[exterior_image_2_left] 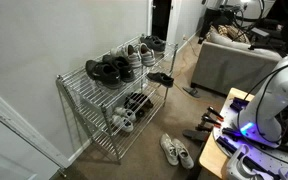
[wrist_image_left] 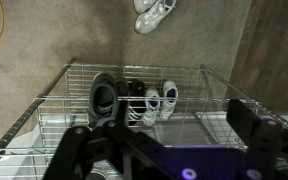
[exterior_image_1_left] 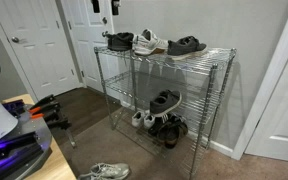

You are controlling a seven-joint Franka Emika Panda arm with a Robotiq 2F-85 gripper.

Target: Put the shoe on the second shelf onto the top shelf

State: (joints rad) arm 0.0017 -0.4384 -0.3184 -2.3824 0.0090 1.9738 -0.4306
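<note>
The shoe (exterior_image_1_left: 165, 100), dark with a thick whitish sole, lies on the second shelf (exterior_image_1_left: 197, 98) of the chrome rack. It also shows in an exterior view (exterior_image_2_left: 137, 101) and in the wrist view (wrist_image_left: 104, 97). The top shelf (exterior_image_1_left: 216, 53) (exterior_image_2_left: 72, 82) holds a black sneaker (exterior_image_1_left: 119, 40), a white-and-grey sneaker (exterior_image_1_left: 150, 42) and a dark sneaker (exterior_image_1_left: 187, 45). My gripper (exterior_image_1_left: 50, 106) (exterior_image_2_left: 206, 126) is high above the rack. In the wrist view it (wrist_image_left: 164, 130) is open and empty, its two fingers wide apart.
The lowest tier holds white shoes (exterior_image_1_left: 144, 119) (wrist_image_left: 160, 100) and dark shoes (exterior_image_1_left: 174, 128). A white pair of sneakers (exterior_image_1_left: 104, 171) (exterior_image_2_left: 176, 151) lies on the carpet in front of the rack. White doors (exterior_image_1_left: 39, 45) stand behind, and a grey sofa (exterior_image_2_left: 234, 62) is nearby.
</note>
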